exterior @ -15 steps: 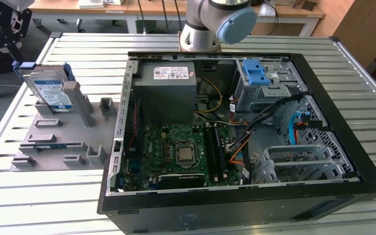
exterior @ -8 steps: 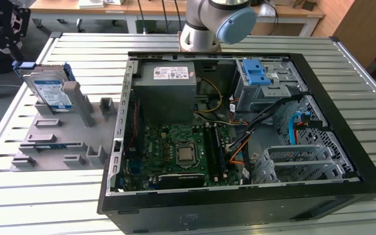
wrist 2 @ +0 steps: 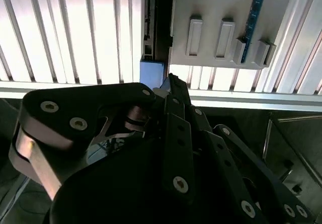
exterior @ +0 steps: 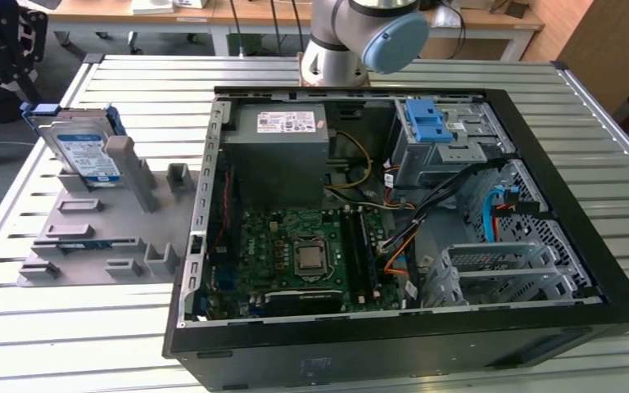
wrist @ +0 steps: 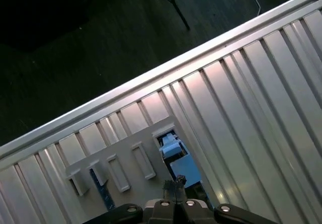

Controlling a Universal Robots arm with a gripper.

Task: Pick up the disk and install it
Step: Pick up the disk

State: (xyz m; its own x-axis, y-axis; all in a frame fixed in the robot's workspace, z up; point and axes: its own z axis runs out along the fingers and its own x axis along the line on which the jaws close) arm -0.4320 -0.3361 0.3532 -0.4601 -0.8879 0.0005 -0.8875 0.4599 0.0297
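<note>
The disk [exterior: 83, 150], silver with a white-and-blue label and a blue carrier, stands upright in the grey fixture block [exterior: 107, 225] at the exterior view's left, beside the open computer case [exterior: 200, 205]. In the first wrist view my gripper [wrist: 176, 182] hangs above the table, shut with nothing in it, and the disk's blue-and-white top edge [wrist: 170, 148] sits just beyond its tips at the end of the fixture [wrist: 126, 168]. In the second wrist view the black gripper [wrist 2: 172, 83] points at the blue carrier corner [wrist 2: 151, 73] next to the fixture [wrist 2: 221, 27].
Inside the case, a metal drive cage with a blue latch [exterior: 435, 123] sits at the back, a second empty cage [exterior: 500, 266] at the front right, and the motherboard [exterior: 298, 254] in the middle. The arm's base [exterior: 342, 49] stands behind the case. The slatted table's edge [wrist: 151, 78] borders dark floor.
</note>
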